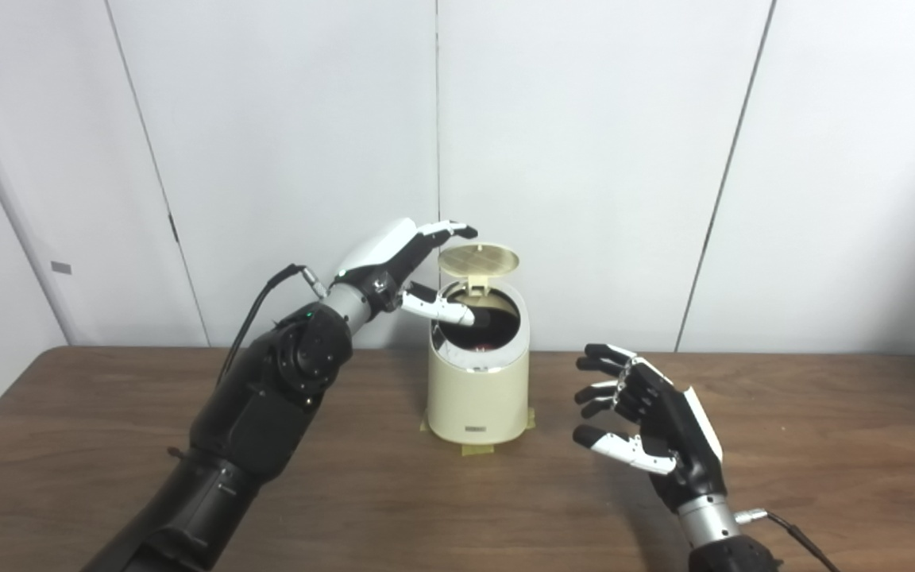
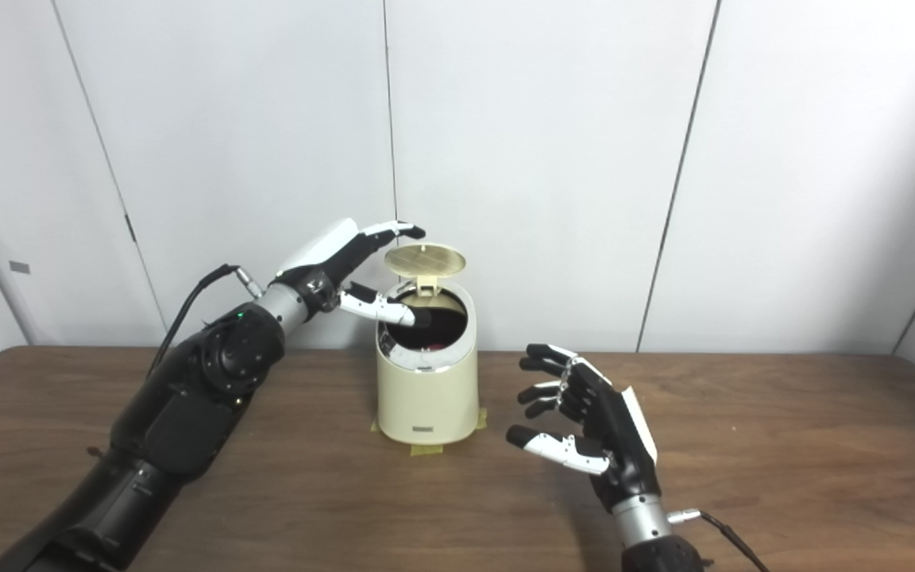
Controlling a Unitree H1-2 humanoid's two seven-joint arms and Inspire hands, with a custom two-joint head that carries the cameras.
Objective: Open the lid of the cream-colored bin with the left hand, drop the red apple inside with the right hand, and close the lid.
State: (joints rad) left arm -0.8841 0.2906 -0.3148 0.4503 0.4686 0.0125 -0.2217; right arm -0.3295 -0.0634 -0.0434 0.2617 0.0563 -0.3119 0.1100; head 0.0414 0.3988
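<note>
While lid (image 1: 480, 260) up, fingers (image 1: 448, 231) beside.

The cream-colored bin (image 1: 478, 389) stands upright, lid (image 1: 480, 260) raised, something red (image 1: 480, 343) barely visible inside.

brown wooden table (image 1: 823, 445), white panelled wall (image 1: 584, 159)

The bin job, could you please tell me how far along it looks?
Done: the lid of the bin stands open, and something red, likely the apple, shows inside. In hand: the left hand is at the lid, fingers above it and thumb over the opening. The right hand is open and empty beside the bin. Left: closing the lid.
</note>
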